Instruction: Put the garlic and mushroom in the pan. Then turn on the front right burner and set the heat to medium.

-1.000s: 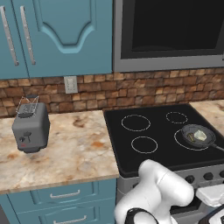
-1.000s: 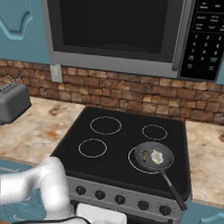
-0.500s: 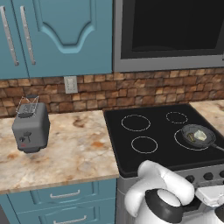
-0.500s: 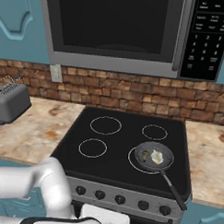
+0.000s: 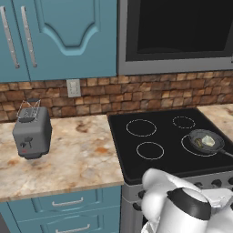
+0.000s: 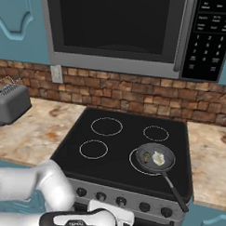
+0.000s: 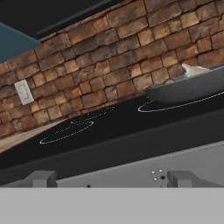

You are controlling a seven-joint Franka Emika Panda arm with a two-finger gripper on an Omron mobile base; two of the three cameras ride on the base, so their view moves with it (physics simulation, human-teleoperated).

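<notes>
Since the garlic (image 6: 158,158) and mushroom (image 6: 146,157) both lie in the pan (image 6: 155,156), the loading step looks done and the knob step is in hand. That pan sits on the front right burner (image 6: 136,165), its handle pointing toward the stove's front right corner. From the left base view, the garlic (image 5: 208,140) shows as a pale lump inside the pan (image 5: 205,140).

Down low, the arm reaches in front of the stove, below the row of knobs (image 6: 121,201). In the hand view the camera looks across the cooktop edge, with my two fingertips (image 7: 41,179) at the bottom and the pan (image 7: 188,87) ahead to the right. The pincer is spread; the fingertips are shown far apart.

Next, I judge, the hand must find the right knob, grip it, and turn it partway for medium heat.
</notes>
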